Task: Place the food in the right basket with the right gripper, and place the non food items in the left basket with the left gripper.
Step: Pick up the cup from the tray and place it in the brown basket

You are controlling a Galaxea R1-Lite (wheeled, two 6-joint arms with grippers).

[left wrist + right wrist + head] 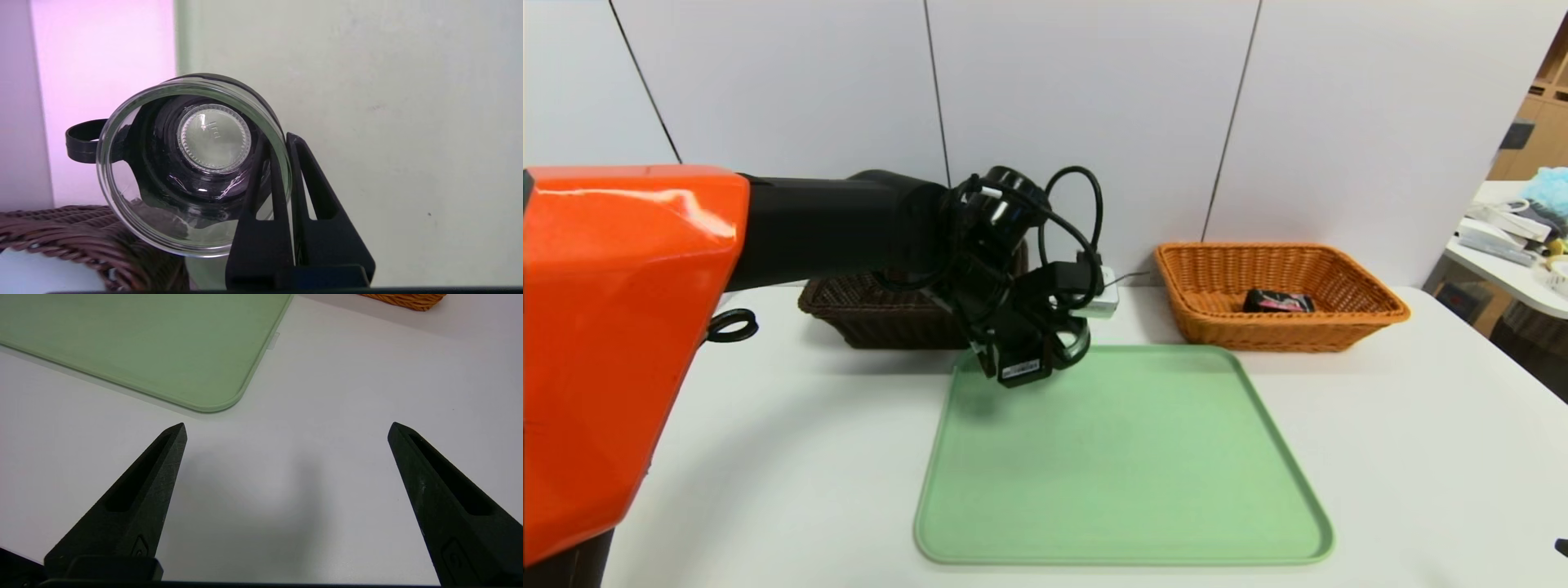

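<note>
We see the left gripper (286, 143) pinched on the glass cup's (192, 163) wall, above the tray's (1282, 506) far-left corner — the dark basket (866, 314) lies just beyond, leftward. The right gripper (286, 428) rests wide apart, empty; the food packet (1278, 301) lies in the orange basket (1209, 318).

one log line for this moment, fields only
left gripper: shut on glass cup rim, near dark brown basket | right gripper: open, idle over table | food packet: in orange basket
</note>
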